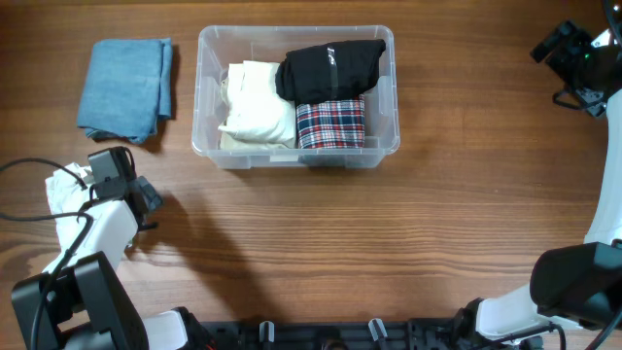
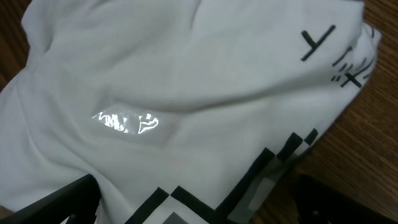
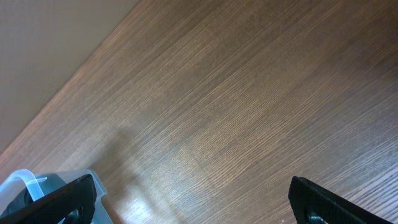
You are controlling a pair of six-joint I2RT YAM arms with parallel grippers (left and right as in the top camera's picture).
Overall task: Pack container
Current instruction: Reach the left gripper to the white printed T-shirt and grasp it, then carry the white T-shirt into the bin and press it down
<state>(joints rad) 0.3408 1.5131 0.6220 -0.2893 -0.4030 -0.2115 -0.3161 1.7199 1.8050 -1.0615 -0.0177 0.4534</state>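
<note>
Container sits top-centre on the table and holds cream, black and plaid folded clothes. Blue cloth lies just left of the container. Left gripper, front-left of the container, is spread wide over a white printed shirt. Right gripper, far right of the container, is spread and empty.

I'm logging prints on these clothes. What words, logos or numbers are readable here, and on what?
White garment, left wrist view: black characters near one edge, one like "Y"; the others are cut off and unreadable.
Black garment in the container: a small white mark, too small to read.
Nothing else shows any text.
</note>
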